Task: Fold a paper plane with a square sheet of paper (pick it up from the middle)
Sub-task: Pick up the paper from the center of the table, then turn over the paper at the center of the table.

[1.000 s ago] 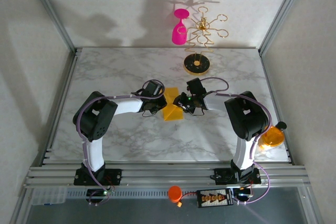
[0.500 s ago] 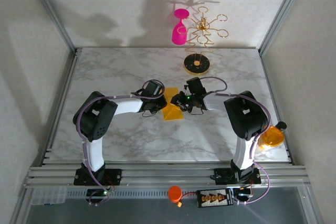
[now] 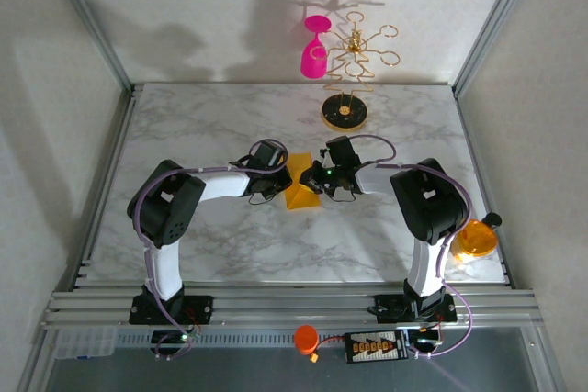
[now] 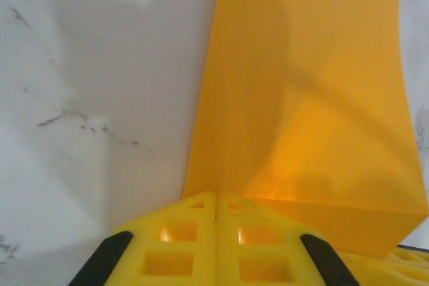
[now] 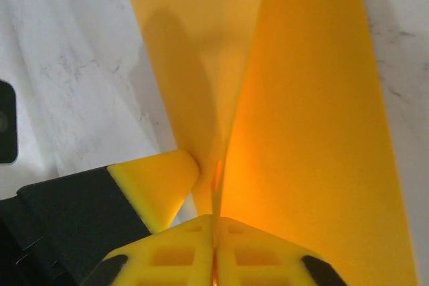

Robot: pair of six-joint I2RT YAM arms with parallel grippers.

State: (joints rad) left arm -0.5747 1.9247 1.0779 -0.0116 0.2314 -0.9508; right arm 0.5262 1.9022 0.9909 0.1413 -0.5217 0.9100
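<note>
My left gripper's closed fingers press on one folded square sheet of paper [image 3: 301,196], and my right gripper [image 5: 214,222] pinches it; its long side runs toward the far edge of the table [image 3: 211,117].

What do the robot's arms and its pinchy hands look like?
The left arm and right arm both have white tube links and chunky black joints. Thin purple cables loop alongside them. The left gripper and right gripper have bright yellow fingers moulded with square pockets and edged in black.
</note>
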